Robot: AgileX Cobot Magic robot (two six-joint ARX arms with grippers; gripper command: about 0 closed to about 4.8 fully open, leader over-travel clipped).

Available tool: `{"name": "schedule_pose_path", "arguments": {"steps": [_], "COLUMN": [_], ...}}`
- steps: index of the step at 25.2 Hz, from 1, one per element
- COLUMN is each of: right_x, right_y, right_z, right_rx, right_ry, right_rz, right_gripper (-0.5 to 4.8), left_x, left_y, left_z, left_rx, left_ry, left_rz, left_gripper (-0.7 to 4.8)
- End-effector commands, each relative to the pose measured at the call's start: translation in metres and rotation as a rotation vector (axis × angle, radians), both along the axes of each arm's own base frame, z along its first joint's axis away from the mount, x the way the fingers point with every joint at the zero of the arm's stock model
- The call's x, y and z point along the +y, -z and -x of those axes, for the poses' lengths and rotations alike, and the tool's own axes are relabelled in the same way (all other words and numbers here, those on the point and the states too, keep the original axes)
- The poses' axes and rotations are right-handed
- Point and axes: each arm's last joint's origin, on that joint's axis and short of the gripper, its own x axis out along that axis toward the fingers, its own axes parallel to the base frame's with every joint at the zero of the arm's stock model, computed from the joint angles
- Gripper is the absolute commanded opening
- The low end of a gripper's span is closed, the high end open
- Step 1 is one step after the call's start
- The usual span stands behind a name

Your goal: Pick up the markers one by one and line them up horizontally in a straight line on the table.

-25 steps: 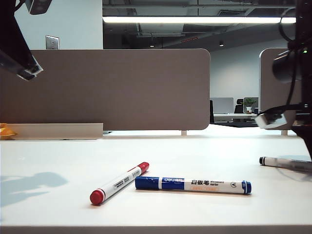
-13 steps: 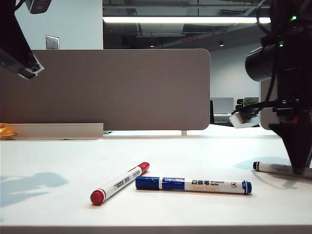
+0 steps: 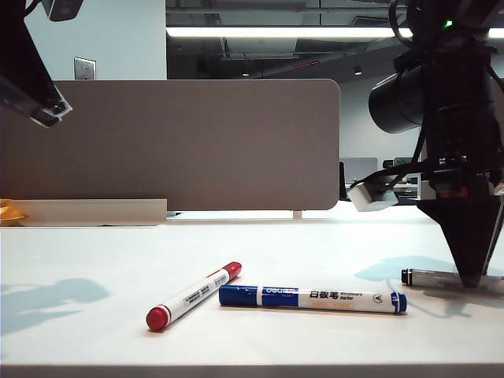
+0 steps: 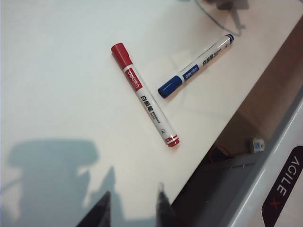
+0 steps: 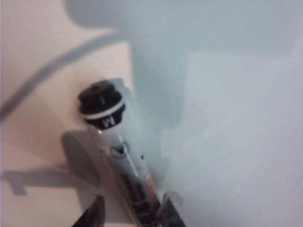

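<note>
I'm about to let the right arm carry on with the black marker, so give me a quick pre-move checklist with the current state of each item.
1. Right tool down at the black marker on the table: ok.
2. Black marker sits between the right tool's fingers in the right wrist view: ok.
3. Firm grip on it: cannot tell; the fingers look slightly apart from the barrel.
4. Left tool raised and holding nothing, well away from the markers: ok.
5. Red marker and blue marker in one straight line: not ok; the red one lies angled to the blue.
</note>
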Motion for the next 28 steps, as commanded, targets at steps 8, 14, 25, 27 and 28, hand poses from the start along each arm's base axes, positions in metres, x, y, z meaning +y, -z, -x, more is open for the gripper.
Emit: {"name": "schedule_pose_path", "arguments": {"steps": [8, 14, 25, 27, 28], "right_x": [0.019, 0.040, 0.041, 0.041, 0.041], "right_y": [0.004, 0.006, 0.007, 0.007, 0.007], "right_z": [0.018, 0.030, 0.031, 0.031, 0.031], "right_rx": [0.059, 0.059, 0.059, 0.059, 0.060], "right_ry": [-0.082, -0.161, -0.165, -0.165, -0.165], "right_rz": [0.022, 0.025, 0.025, 0.025, 0.026], "right_gripper": [1.59, 1.59, 1.60, 1.75, 1.82], "left_x": [0.000, 0.000, 0.001, 0.001, 0.001], "left_y": [-0.002, -0.003, -0.005, -0.005, -0.005], "left_z": [0.000, 0.002, 0.005, 0.005, 0.005], "left_rx": [-0.010, -0.018, -0.024, -0.023, -0.023], "left_ry": [0.007, 0.007, 0.007, 0.007, 0.007], "left_rz": [0.009, 0.011, 0.012, 0.012, 0.012], "left_gripper": [1.23, 1.23, 1.23, 1.23, 1.23]}}
